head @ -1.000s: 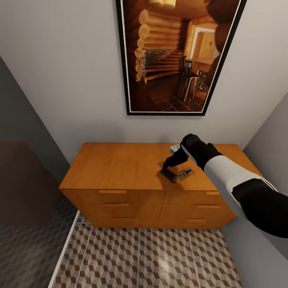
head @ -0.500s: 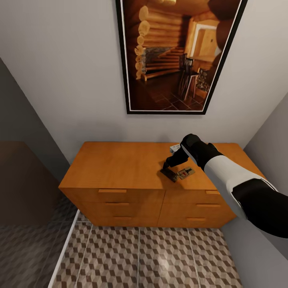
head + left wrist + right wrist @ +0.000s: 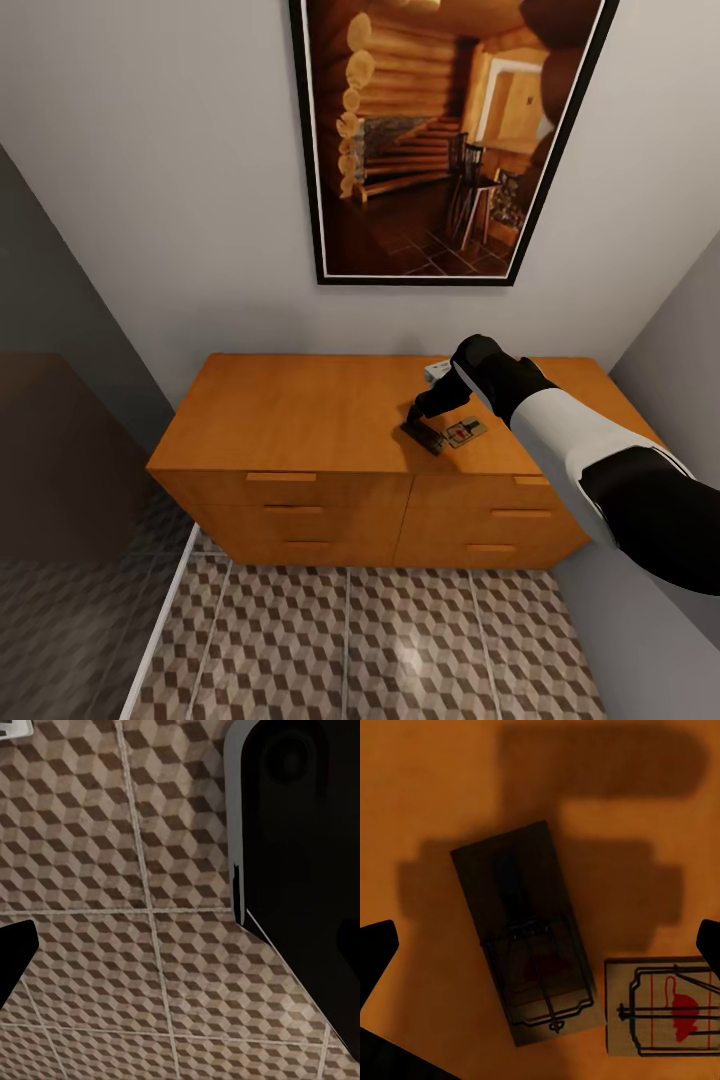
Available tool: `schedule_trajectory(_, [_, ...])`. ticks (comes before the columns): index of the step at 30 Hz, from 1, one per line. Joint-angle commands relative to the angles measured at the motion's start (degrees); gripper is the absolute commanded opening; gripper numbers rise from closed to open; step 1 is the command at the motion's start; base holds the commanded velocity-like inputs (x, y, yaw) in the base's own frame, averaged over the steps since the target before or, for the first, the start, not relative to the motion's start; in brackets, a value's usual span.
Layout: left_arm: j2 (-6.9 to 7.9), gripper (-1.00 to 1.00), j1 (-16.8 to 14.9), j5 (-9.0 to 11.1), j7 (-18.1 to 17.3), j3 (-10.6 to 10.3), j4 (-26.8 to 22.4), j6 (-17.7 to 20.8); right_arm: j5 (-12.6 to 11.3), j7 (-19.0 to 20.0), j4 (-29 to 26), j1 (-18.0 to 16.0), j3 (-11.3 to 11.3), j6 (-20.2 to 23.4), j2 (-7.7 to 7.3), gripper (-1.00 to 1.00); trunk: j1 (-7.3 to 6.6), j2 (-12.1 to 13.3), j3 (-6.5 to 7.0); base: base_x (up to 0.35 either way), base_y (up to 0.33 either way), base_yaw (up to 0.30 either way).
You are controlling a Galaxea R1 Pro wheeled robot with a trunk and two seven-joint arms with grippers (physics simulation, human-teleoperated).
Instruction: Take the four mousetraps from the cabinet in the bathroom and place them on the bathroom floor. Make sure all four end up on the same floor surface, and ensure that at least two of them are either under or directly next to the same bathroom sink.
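The orange-brown cabinet [image 3: 290, 410] stands against the wall. Two mousetraps lie on its top at the right: one in shadow [image 3: 424, 436] [image 3: 521, 937] and a lighter one [image 3: 467, 432] [image 3: 664, 1009] beside it, corners nearly touching. My right gripper [image 3: 419, 414] [image 3: 544, 939] hangs open just above the shadowed trap, a fingertip on either side of it and nothing held. The patterned bathroom floor [image 3: 350, 640] [image 3: 112, 870] spreads in front of the cabinet. My left gripper [image 3: 180, 952] hangs over the tiles, one fingertip [image 3: 13, 952] showing. The sink is out of view.
A small pale flat thing [image 3: 436, 371] by my right wrist is part of my own arm. A large framed picture [image 3: 440, 140] hangs above. Grey walls close in at left [image 3: 50, 330] and right [image 3: 680, 370]. A dark part of my own body [image 3: 300, 870] sits beside the left gripper.
The head camera tipped very slightly a second ago, shifting the whole picture. The right gripper and both mousetraps have stayed where they were.
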Motion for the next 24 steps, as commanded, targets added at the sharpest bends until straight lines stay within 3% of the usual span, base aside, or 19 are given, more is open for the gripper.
schedule_trajectory(1, [-0.04, 1.0, -0.06, 0.38, 0.02, -0.49, 0.17, -0.3, 0.15, 0.29, -0.04, -0.06, 0.3, 0.12, -0.03, 1.0, 0.03, -0.1, -0.1, 0.0, 0.0, 0.0])
schedule_trajectory(24, [0.05, 1.0, -0.07, 0.38, 0.02, -0.48, 0.21, -0.3, 0.15, 0.29, -0.04, -0.06, 0.31, 0.11, 0.1, 1.0, 0.03, -0.1, -1.36, 0.0, 0.0, 0.0])
